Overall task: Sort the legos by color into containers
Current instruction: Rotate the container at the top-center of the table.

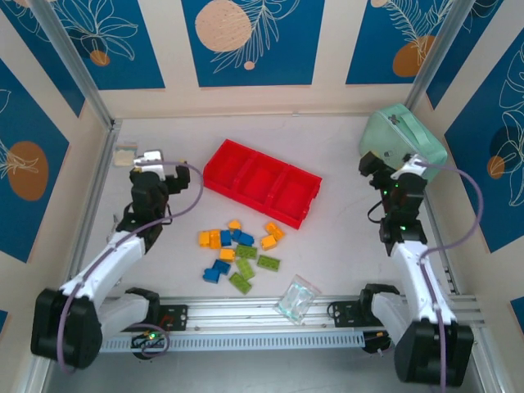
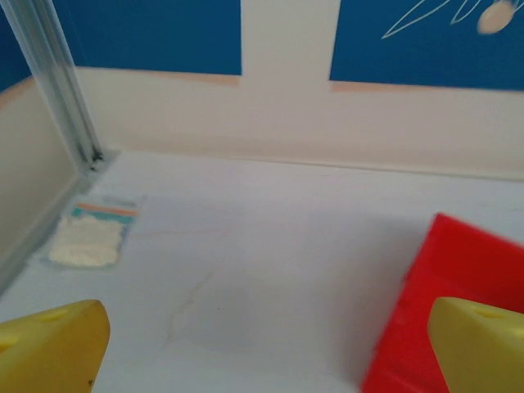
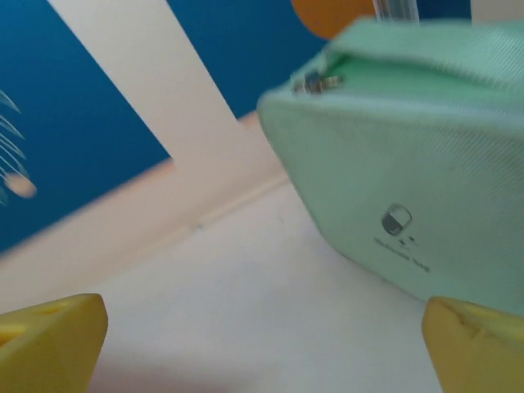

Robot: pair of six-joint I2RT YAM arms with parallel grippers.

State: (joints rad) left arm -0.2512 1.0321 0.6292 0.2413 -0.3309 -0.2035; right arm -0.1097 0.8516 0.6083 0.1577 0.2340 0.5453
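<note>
entry: legos, a loose pile of yellow-orange, blue and lime green bricks on the table, at 6 o'clock of the red tray; several bricks touch one another; none seen yet in the three compartments

left gripper: jaws spread wide, nothing between them; sits at 9 o'clock of the tray, facing the far wall, with a small pale packet at its 11 o'clock

right gripper: jaws spread wide, nothing between them; at 3 o'clock of the tray, just beside a mint-green case

other: clear bag at 5 o'clock of the pile, near the green bricks

likely hazards:
- mixed pick: the colours are packed together, so wide jaws closing on one brick could likely take or flick a neighbour of another colour
- scatter: a descent into the middle of the pile may push bricks apart or under the bag
- bag snag: the right arm, reaching for the 5 o'clock bricks, could drag the bag along
- case bump: the right gripper starts so close to the case that a careless swing may knock it
- tray shift: the shallow tray lies at a slant and looks light, so a nudge at the rim could slide it and spoil a drop
- low walls: a brick released from high up may bounce into the next compartment
</note>
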